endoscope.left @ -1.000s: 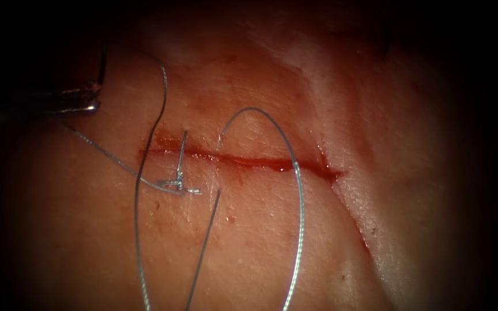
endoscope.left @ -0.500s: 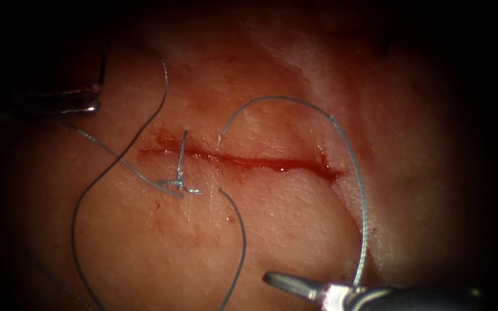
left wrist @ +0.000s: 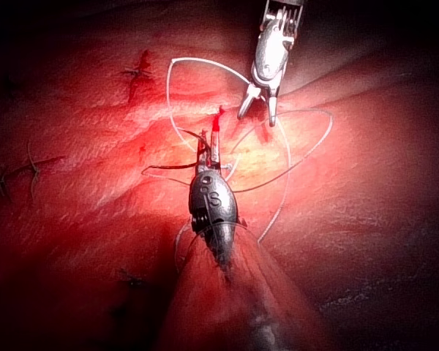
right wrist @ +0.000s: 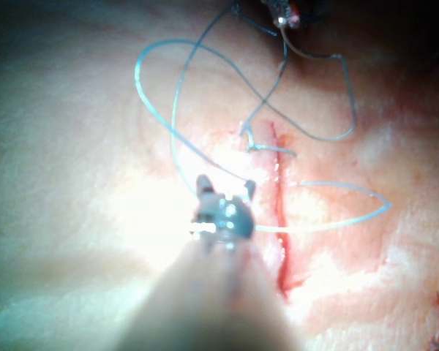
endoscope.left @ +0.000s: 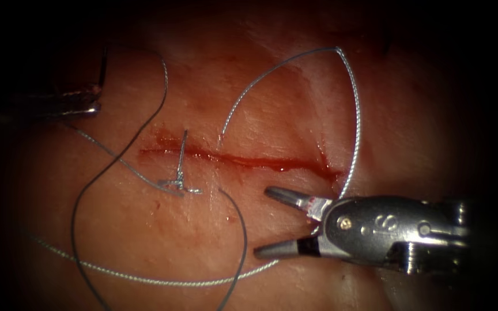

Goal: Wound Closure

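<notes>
Running left to right across the tissue, the cut carries one knotted stitch near its left end. We hold the needle upright in our left tool, pressed shut at the dark left edge, its curve mostly hidden. Our right tool hangs spread below the cut, thread passing behind it.

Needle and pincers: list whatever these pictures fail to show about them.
- Needle: endoscope view, the dark rim hides its curve above the left pincer gripping it; grip point and whether it enters the tissue unclear.
- Thread: endoscope view, the lower edge cuts off its ends.
- Right pincer, open and empty: right wrist view, blurred, its own body covers the jaws.
</notes>
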{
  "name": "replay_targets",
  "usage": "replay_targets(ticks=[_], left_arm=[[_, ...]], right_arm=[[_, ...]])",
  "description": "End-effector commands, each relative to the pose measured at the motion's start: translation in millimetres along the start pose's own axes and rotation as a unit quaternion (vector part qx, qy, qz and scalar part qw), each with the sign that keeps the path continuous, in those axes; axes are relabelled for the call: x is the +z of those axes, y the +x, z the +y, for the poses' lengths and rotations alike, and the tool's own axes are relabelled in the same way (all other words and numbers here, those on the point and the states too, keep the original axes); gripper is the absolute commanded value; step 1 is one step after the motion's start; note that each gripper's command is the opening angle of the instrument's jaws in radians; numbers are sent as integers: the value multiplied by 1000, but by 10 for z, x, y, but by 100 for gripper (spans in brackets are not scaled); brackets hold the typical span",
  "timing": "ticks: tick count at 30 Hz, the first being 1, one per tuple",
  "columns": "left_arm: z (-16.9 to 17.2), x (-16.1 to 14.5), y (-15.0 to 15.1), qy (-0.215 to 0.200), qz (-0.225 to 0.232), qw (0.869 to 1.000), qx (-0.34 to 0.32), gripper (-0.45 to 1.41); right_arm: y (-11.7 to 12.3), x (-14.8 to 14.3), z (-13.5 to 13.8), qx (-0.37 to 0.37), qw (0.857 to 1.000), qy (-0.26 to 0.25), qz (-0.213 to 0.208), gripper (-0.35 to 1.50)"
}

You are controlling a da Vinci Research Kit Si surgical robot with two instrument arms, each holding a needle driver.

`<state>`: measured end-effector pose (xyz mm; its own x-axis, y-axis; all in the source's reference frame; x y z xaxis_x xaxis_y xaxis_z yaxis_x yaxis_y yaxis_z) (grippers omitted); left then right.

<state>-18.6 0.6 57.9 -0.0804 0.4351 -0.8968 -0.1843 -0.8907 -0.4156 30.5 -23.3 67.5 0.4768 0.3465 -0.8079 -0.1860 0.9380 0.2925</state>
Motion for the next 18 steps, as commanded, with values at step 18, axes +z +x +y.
replay_targets(ticks=[18], left_arm=[[2, 5, -6, -1, 1, 1000, 0, -45]], right_arm=[[-10, 73, 11, -11, 999, -44, 6, 73]])
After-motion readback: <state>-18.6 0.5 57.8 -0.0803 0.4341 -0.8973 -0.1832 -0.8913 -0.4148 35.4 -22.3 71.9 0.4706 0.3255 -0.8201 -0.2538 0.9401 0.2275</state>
